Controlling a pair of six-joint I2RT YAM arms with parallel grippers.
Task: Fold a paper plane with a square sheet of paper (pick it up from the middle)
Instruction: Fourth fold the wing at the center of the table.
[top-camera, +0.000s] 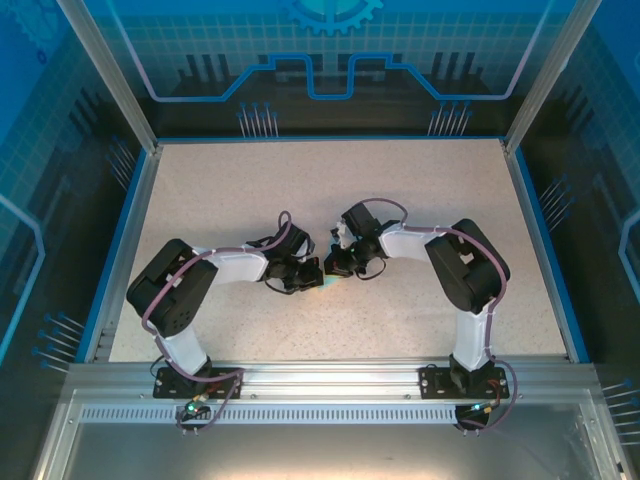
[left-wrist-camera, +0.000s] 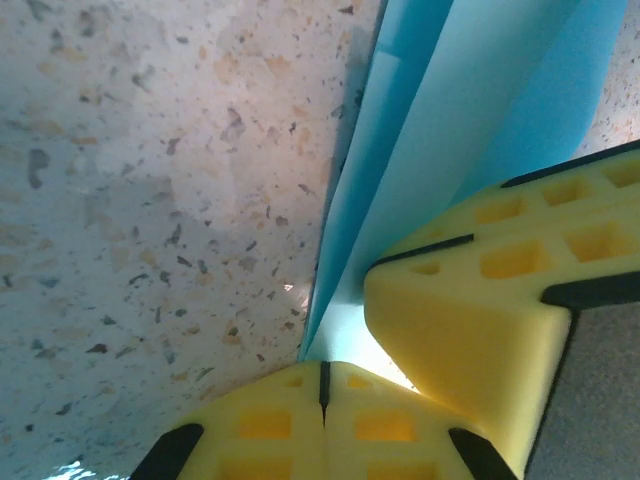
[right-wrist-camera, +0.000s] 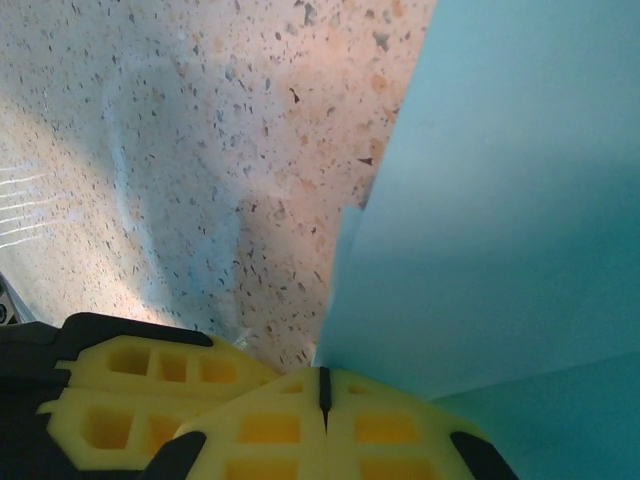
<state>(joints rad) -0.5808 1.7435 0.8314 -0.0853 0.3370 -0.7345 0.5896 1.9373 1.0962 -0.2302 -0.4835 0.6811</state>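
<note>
Desk (top-camera: 400, 200) centre: I see left and right jaws meeting, both clamped on the paper (left-wrist-camera: 440, 130), its crease running away from them.

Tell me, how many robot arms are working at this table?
2. The left arm is bolted near-left, the right arm near-right; the left gripper and right gripper meet over the table, each shut on the blue paper. No others seem hidden.
</note>
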